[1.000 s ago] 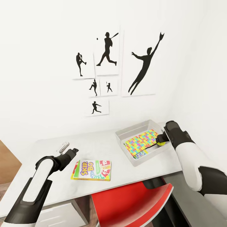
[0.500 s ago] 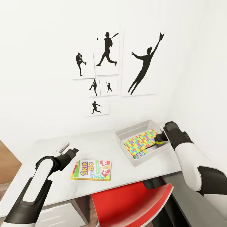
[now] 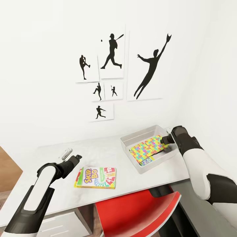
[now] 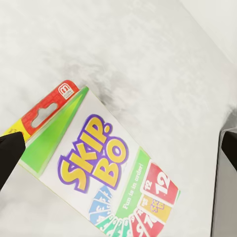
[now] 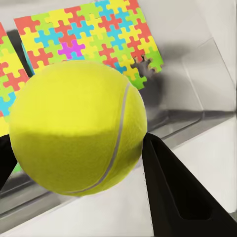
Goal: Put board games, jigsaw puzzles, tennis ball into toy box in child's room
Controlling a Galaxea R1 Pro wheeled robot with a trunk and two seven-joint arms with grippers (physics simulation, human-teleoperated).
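— Where's the ball?

— The ball (image 5: 79,127) is pinched between my right gripper's (image 3: 163,141) fingers (image 5: 180,190), over the box's (image 3: 138,135) near wall, with the puzzles (image 3: 148,146) lying inside below it.

— Risk?

— If I let go this close to the wall, I reckon it clips the rim, bounces off the hard slabs or rolls onto the table (image 3: 131,174).

— And the left?

— My left gripper (image 3: 73,159) hangs spread wide and empty over SKIP-BO (image 4: 106,170), which is not in the box yet.
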